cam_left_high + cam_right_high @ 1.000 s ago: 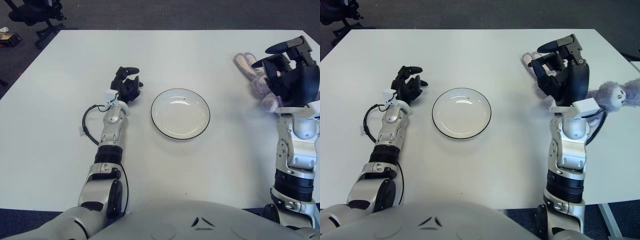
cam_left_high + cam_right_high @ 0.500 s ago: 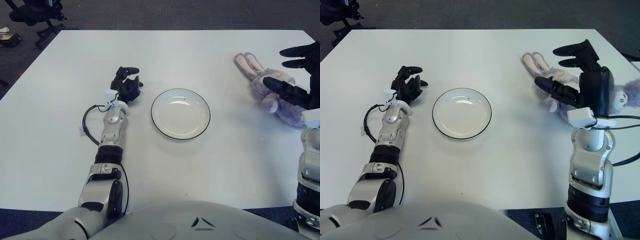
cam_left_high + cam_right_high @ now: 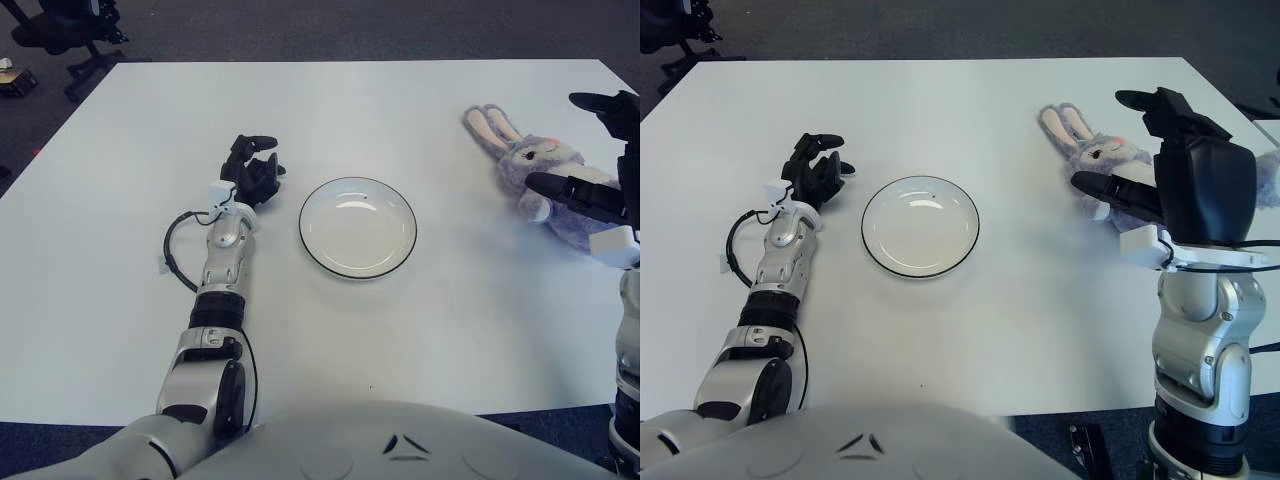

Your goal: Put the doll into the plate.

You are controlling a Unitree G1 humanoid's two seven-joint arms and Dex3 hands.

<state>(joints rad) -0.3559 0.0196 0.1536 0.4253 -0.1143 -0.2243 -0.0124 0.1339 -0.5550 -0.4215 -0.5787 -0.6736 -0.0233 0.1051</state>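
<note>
The doll [image 3: 1102, 160] (a grey rabbit) lay on the counter [image 3: 970, 320] at the plate's [image 3: 920, 226] three o'clock; the right hand [image 3: 1170, 170] straddled it, fingers [image 3: 1110, 187] released, ungrasped, seemingly positioned for a grasp. Left hand [image 3: 815, 170] idled clenched at nine o'clock.

White table [image 3: 400, 110]: broad matte top, fills most of view, edges visible at far side and both far corners. Dark carpet floor [image 3: 330, 25]: beyond table's far edge, grey. Black office chair [image 3: 70, 25]: on floor off table's far-left corner, wheeled base partly visible, upper part cut off by frame. Small box-like item [image 3: 15, 78]: on floor left of table's far-left corner, details unclear.
</note>
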